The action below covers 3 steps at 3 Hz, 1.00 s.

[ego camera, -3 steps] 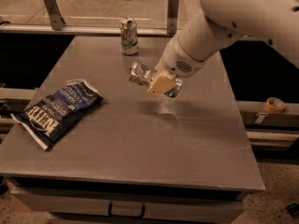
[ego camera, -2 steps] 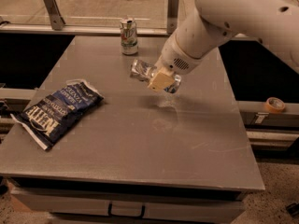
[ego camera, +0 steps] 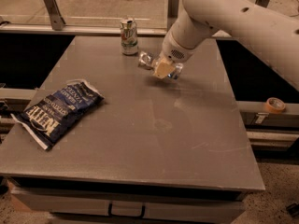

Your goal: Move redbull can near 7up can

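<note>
The 7up can (ego camera: 128, 36), white and green with a silver top, stands upright at the far left-centre of the grey table (ego camera: 140, 125). My gripper (ego camera: 162, 68) hangs from the big white arm and is shut on the redbull can (ego camera: 148, 60), a dented silver can with blue patches held sideways above the table. The held can is just right of and a little nearer than the 7up can, with a small gap between them.
A dark blue chip bag (ego camera: 58, 110) lies flat on the table's left side. A roll of tape (ego camera: 274, 105) sits on a ledge to the right. A rail and glass pane run behind the table's far edge.
My gripper has carried the redbull can toward the far edge, closer to the 7up can. The chip bag and the 7up can have not moved.
</note>
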### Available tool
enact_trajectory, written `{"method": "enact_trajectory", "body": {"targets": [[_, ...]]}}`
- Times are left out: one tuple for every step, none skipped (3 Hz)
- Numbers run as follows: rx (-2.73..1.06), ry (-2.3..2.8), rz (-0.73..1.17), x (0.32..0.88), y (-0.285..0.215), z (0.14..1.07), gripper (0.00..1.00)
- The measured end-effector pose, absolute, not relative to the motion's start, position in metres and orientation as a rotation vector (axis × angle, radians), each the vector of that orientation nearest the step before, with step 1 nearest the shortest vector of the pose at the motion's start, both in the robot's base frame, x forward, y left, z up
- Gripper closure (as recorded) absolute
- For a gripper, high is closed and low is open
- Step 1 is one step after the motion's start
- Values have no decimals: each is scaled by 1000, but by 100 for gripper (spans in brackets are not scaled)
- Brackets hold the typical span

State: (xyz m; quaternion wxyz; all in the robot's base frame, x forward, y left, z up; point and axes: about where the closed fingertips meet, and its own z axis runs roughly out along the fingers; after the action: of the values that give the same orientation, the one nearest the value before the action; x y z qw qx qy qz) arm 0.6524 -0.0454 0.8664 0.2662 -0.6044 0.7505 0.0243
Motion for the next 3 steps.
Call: {"method": "enact_trajectory", "body": {"targets": [[-1607,2058,26,691,-52,849,100],[-1559,2063,12,725,-45,842,100],[-1509,2064,-5,748,-37,843,82]]}}
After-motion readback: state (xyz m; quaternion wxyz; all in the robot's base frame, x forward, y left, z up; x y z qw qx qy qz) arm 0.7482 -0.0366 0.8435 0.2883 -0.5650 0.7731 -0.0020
